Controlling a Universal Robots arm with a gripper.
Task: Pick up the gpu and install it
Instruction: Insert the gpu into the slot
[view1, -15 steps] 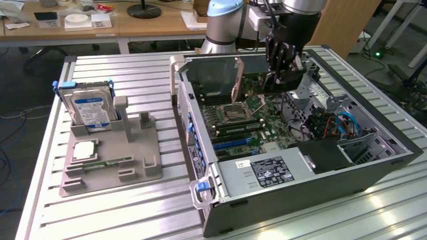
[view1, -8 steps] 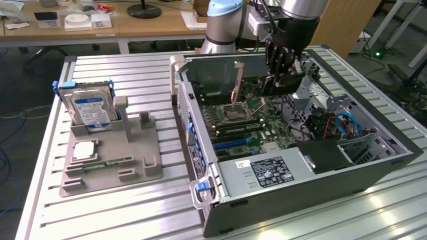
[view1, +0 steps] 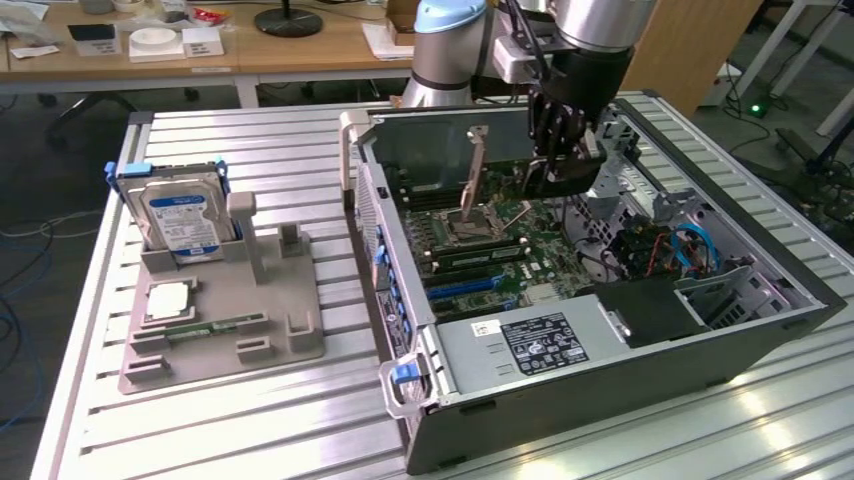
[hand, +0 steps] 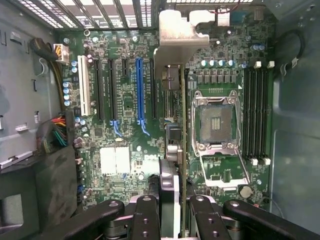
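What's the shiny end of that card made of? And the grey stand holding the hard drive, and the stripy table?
The gpu has an end bracket that looks like bare sheet metal: silvery, dull shine, folded edges. The stand looks like matte grey plastic, perhaps moulded or printed, with no gleam on it. The table is probably aluminium: pale ribbed slats that reflect the light.

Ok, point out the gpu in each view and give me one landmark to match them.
Exterior view: the gpu stands on edge inside the open case, gripped by the gripper, just above the CPU socket in the picture.
Wrist view: the gpu is seen edge-on, running from the gripper to the vented rear wall.
Shared landmark: the CPU socket, right beside the card.
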